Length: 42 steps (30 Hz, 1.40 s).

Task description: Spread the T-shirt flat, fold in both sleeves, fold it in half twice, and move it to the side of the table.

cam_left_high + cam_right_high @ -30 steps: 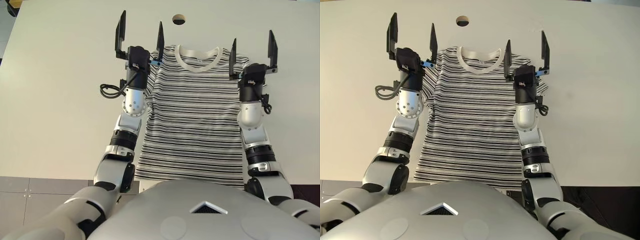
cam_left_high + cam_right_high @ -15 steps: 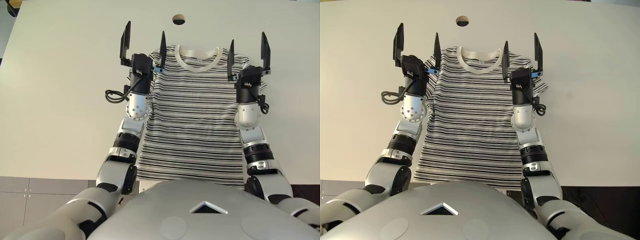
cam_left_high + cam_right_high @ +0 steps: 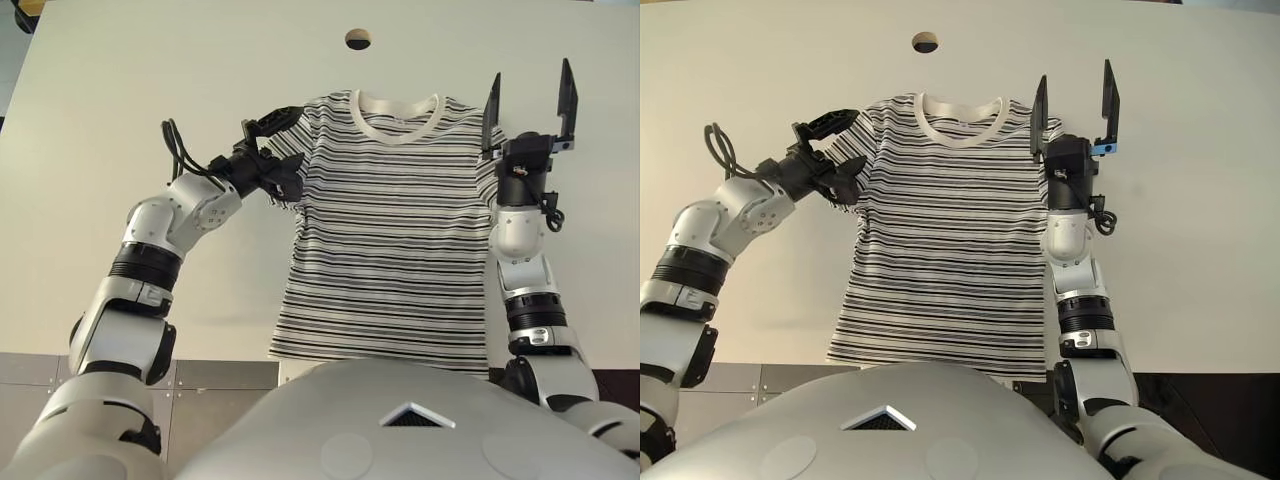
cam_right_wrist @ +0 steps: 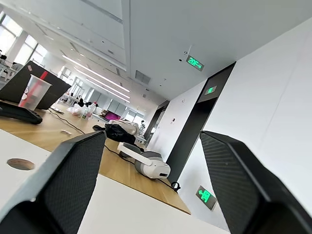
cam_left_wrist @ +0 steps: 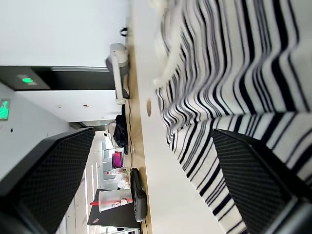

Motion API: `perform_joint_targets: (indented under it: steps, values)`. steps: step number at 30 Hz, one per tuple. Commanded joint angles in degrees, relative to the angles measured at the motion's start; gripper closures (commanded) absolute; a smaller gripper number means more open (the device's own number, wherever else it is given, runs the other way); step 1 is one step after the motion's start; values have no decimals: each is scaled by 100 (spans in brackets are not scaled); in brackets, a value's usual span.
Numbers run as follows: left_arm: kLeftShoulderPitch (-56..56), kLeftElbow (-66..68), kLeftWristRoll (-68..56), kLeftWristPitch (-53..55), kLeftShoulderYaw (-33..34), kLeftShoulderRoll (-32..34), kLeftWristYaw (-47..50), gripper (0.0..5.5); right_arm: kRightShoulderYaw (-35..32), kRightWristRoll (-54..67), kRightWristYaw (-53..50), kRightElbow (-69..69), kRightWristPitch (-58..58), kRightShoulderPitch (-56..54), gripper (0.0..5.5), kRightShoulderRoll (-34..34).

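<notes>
The T-shirt (image 3: 385, 230) lay flat on the tabletop (image 3: 120, 90), collar toward the far edge, hem at the near edge. The left gripper (image 3: 283, 152), turned sideways, gaped wide at the shirt's left sleeve. The right gripper (image 3: 530, 100) pointed upward beside the right sleeve, fingers wide apart.

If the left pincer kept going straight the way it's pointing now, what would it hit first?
The sleeve of the T-shirt. The left pincer points sideways at it, jaws open, with the sleeve edge just ahead; whether they touch is unclear.
</notes>
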Motion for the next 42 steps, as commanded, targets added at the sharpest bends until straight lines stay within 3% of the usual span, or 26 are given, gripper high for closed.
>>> perform_joint_targets:
  steps: [1, 9, 20, 25, 30, 35, 42]
  values:
    - [-22, 15, 0, 146, -109, 188, 16, 107, -2, -244, -99, -54, 82, 128, 195, -148]
    - [45, 350, -3, 372, -376, 263, -33, 107, 114, -819, -388, -167, 130, 226, 195, -302]
    - [28, 184, -239, 798, -176, 430, 613, 107, 449, -1269, -612, -88, 124, 203, 195, -351]
    - [60, -523, -642, 808, 400, 330, 1545, 107, 582, -1413, -722, -86, 104, 217, 195, -389]
    - [663, -1485, -626, 1617, 1335, 728, 1957, 107, 678, -1465, -820, -53, 87, 260, 195, -434]
    - [534, -127, -89, 1761, 624, 965, 1466, 107, 777, -1559, -864, -109, 135, 263, 195, -491]
    - [75, 919, 259, 1095, -414, 985, 799, 107, 891, -1771, -971, -212, 192, 321, 195, -589]
